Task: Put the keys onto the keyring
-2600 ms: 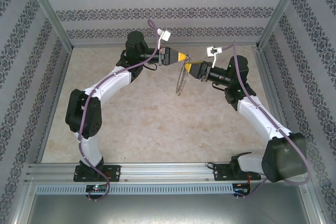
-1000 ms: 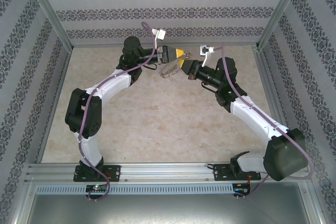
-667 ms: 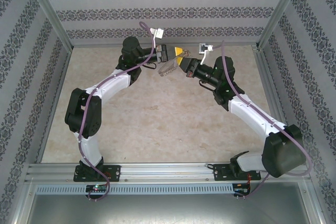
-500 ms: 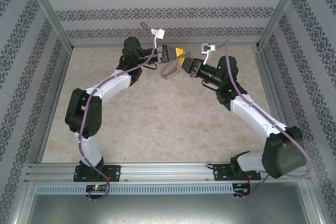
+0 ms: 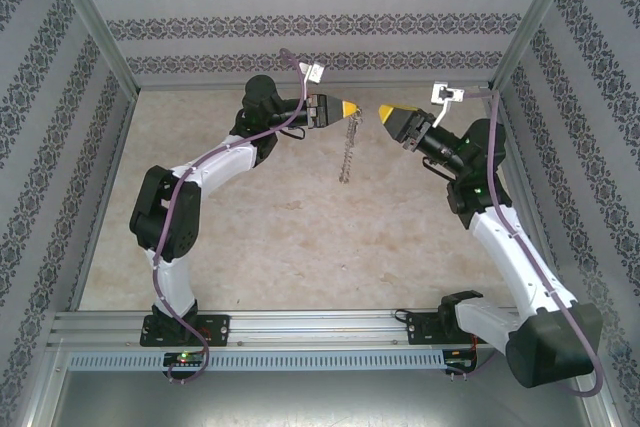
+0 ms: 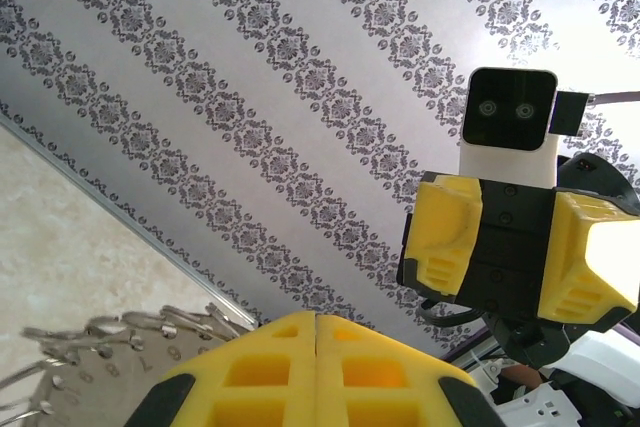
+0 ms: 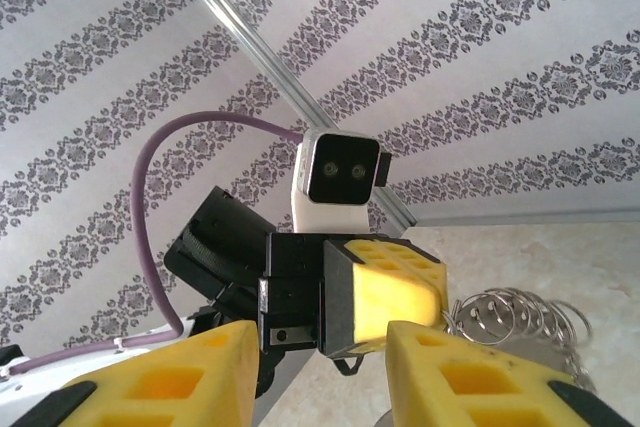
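Note:
My left gripper (image 5: pixel 349 108) is shut on the keyring (image 5: pixel 346 150), a thin grey hoop fringed with small wire loops that hangs edge-on below its yellow pads, above the far middle of the table. In the left wrist view the pads (image 6: pixel 262 367) press together and the keyring's loops (image 6: pixel 130 332) stick out at the lower left. My right gripper (image 5: pixel 386 112) faces the left one across a small gap, open, with nothing between its fingers. In the right wrist view my right gripper (image 7: pixel 320 339) frames the left gripper (image 7: pixel 385 292), the keyring (image 7: pixel 520 319) beside it. The keys are out of view.
A beige marbled tabletop (image 5: pixel 300 237) is boxed in by patterned walls (image 5: pixel 320 17) at the back and on both sides. Metal posts (image 5: pixel 95 37) stand at the back corners. An aluminium rail (image 5: pixel 320 327) with both arm bases runs along the near edge.
My right gripper has drawn back to the right. The keyring has swung from tilted between both grippers to hanging straight down from the left one.

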